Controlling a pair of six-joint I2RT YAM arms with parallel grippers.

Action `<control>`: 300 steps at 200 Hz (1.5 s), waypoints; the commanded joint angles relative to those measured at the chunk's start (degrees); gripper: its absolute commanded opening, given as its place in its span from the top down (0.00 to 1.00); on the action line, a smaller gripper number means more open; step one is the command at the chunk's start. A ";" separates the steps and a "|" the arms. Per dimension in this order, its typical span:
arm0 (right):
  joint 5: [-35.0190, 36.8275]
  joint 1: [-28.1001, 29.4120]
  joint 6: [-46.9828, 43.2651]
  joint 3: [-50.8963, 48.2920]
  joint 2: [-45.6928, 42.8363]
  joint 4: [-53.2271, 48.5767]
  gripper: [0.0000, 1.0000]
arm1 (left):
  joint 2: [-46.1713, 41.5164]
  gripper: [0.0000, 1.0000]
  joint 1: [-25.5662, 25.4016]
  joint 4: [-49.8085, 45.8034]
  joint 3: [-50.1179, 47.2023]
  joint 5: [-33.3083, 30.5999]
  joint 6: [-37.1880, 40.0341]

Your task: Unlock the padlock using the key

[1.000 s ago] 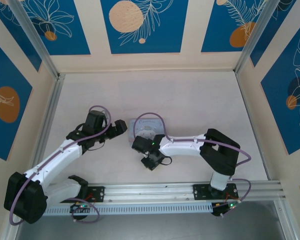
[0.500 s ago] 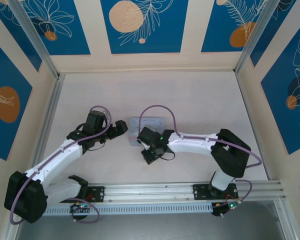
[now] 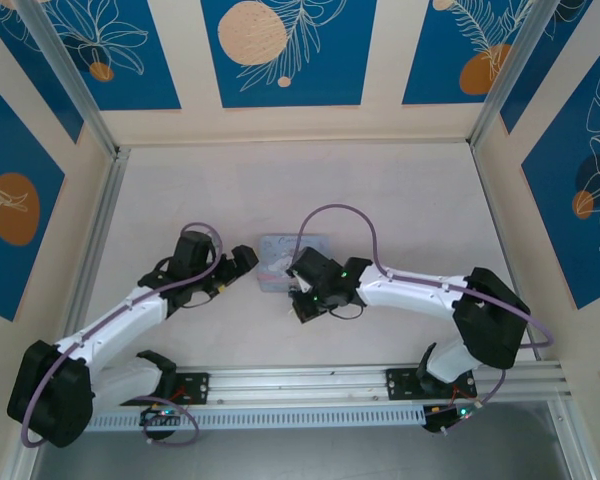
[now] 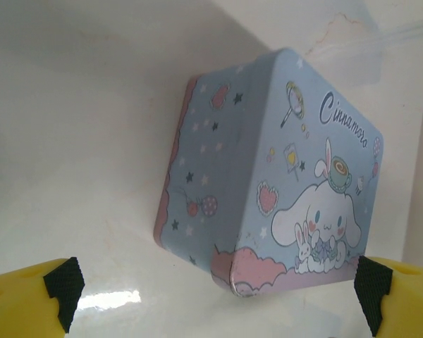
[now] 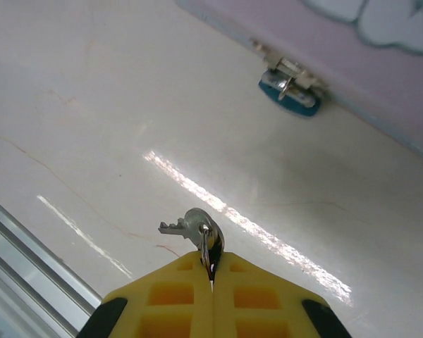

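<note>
Risk: twisting or slipping of key [image 5: 190, 227], pinched by ring in clenched right tool [image 5: 211, 271], lower centre | padlock [image 5: 290, 98] upper right on tin [image 5: 381, 63] clasp [image 5: 285, 69], well apart, keyhole unseen | left tool [image 4: 215, 285] released, spread before tin; sliding possible on tabletop [image 5: 92, 105].

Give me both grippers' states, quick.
Left gripper: open, holding nothing.
Right gripper: shut on the key.
</note>
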 commanded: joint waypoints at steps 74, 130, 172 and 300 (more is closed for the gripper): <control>-8.60 -13.10 16.45 4.76 -7.45 3.34 1.00 | 2.23 0.05 -8.27 20.49 2.10 4.75 -5.74; -16.99 -19.31 21.17 3.51 -9.29 9.19 1.00 | 7.17 0.18 -8.52 28.67 2.55 6.33 -5.00; -21.92 -21.31 24.78 1.82 -9.63 13.98 1.00 | 12.88 0.30 -9.48 35.52 4.62 6.46 -7.57; -22.44 -21.60 25.34 0.91 -9.23 15.04 1.00 | 14.49 0.34 -10.93 36.69 7.40 3.25 -8.14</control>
